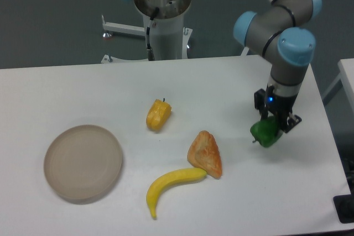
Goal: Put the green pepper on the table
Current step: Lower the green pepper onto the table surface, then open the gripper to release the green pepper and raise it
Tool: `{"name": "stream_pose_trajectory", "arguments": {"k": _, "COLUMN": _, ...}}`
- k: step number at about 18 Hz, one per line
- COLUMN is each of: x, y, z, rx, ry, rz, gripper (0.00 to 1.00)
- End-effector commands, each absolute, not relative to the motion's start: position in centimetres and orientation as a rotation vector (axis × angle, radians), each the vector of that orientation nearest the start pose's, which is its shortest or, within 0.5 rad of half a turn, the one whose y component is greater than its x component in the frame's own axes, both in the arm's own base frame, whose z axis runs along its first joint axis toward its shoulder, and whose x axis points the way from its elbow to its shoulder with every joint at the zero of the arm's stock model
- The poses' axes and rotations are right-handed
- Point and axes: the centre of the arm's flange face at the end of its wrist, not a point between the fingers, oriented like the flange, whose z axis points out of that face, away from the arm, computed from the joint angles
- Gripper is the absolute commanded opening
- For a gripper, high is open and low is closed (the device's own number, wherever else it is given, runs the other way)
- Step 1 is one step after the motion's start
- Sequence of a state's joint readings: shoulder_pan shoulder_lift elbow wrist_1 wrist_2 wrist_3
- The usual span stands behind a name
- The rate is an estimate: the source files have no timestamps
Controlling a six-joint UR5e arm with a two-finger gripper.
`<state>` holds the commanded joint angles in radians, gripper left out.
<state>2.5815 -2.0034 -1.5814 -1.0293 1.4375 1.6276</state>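
A robot arm's tool [272,127] is clenched around a green pepper [265,134], holding it over the right side of a white worktop [83,92]. To its left lie a triangular orange pastry [206,154], a banana [171,183] and a yellow pepper [158,114]. A round beige plate [83,161] sits far left.
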Motion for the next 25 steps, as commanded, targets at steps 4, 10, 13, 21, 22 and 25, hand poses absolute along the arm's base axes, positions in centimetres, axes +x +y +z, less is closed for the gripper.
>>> {"name": "stream_pose_trajectory", "arguments": {"k": 4, "x": -46.9, "y": 43.8, "z": 27.2, "rx": -2.789, "ry": 0.815, "rz": -0.010, "gripper": 0.12}}
{"name": "stream_pose_trajectory", "arguments": {"k": 10, "x": -46.5, "y": 43.1, "z": 26.0, "rx": -2.787, "ry": 0.793, "rz": -0.049, "gripper": 0.13}}
{"name": "stream_pose_trajectory", "arguments": {"k": 13, "x": -46.6, "y": 42.9, "z": 26.0, "rx": -2.786, "ry": 0.791, "rz": -0.049, "gripper": 0.13}}
{"name": "stream_pose_trajectory", "arguments": {"k": 21, "x": -47.1, "y": 42.9, "z": 26.4, "rx": -2.785, "ry": 0.784, "rz": -0.032, "gripper": 0.30}}
{"name": "stream_pose_trajectory", "arguments": {"k": 22, "x": -47.2, "y": 43.0, "z": 26.5, "rx": -2.785, "ry": 0.784, "rz": -0.030, "gripper": 0.39}}
{"name": "stream_pose_trajectory", "arguments": {"k": 25, "x": -47.3, "y": 43.1, "z": 26.8, "rx": -2.790, "ry": 0.775, "rz": -0.019, "gripper": 0.67}}
